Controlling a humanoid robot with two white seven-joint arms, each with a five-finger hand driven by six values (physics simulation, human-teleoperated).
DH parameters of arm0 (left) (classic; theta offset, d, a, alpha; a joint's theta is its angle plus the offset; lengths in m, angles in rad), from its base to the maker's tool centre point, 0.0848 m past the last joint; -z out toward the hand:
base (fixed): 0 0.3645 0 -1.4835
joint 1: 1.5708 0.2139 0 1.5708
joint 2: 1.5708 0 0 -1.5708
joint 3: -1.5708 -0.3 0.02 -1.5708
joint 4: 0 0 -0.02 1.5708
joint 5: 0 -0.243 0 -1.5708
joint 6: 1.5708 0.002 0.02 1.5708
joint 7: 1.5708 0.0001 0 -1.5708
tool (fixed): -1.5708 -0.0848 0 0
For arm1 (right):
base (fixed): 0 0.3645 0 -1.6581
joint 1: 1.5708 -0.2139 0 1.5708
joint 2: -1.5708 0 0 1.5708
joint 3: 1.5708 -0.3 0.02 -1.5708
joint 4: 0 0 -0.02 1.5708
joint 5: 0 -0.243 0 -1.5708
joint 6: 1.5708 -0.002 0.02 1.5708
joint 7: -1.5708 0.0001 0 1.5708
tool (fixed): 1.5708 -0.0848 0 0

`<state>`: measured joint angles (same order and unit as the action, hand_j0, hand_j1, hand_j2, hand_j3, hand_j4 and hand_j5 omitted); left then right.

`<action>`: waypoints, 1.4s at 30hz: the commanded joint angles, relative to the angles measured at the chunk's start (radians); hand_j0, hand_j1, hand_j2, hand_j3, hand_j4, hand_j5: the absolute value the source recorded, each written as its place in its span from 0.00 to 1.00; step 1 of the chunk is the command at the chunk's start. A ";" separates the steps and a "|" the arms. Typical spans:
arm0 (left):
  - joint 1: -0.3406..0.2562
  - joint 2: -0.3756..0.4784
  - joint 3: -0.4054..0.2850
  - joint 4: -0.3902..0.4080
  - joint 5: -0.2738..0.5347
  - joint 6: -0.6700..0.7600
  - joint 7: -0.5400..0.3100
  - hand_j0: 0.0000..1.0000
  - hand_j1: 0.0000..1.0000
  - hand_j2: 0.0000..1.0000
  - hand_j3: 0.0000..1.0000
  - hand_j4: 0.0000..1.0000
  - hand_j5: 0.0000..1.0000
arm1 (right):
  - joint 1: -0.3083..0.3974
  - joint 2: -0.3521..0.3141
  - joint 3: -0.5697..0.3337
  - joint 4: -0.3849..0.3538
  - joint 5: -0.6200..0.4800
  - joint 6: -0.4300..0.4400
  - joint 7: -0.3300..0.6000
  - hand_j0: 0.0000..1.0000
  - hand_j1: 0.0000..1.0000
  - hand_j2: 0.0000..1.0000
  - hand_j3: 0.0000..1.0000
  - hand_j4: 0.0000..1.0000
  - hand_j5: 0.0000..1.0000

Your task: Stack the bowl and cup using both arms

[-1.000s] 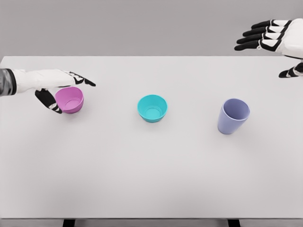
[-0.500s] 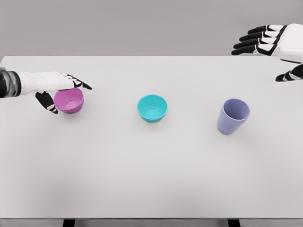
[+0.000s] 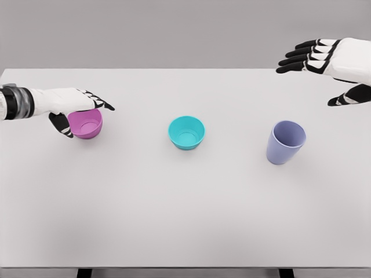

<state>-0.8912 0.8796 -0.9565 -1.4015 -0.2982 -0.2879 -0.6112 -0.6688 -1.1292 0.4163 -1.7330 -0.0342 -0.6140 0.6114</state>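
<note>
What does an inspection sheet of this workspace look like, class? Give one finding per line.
Surface: white table, bare apart from three vessels.
Job's things: pink bowl at left, teal bowl in the middle, lavender cup at right; all upright and apart.
Clutter: nothing seen.
Hands: left hand around the pink bowl, grip not clear; right hand open above the far right edge.
Cables: nothing seen.
Surroundings: plain grey backdrop.

White table: two bowls, cup.

1. Left hand covering the far rim of the pink bowl; contact impossible to judge.
2. Right hand cropped at the right edge.
3. Worktop legs mostly cut off below.
</note>
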 commanded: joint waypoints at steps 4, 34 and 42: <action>0.005 -0.002 -0.001 0.007 -0.002 0.001 0.000 1.00 1.00 1.00 1.00 1.00 1.00 | -0.002 0.017 0.004 0.001 -0.006 0.003 -0.001 1.00 1.00 1.00 1.00 1.00 1.00; 0.011 -0.060 -0.002 0.088 -0.039 0.000 0.000 1.00 1.00 1.00 1.00 1.00 1.00 | 0.034 0.220 -0.068 -0.013 -0.007 0.003 -0.001 1.00 1.00 1.00 1.00 1.00 1.00; 0.012 -0.060 -0.002 0.088 -0.039 0.000 0.000 1.00 1.00 1.00 1.00 1.00 1.00 | 0.072 0.112 -0.117 -0.020 -0.006 0.003 -0.001 1.00 1.00 1.00 1.00 1.00 1.00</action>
<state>-0.8790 0.8190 -0.9595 -1.3137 -0.3389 -0.2894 -0.6112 -0.5937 -1.0084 0.3082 -1.7519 -0.0351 -0.6142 0.6115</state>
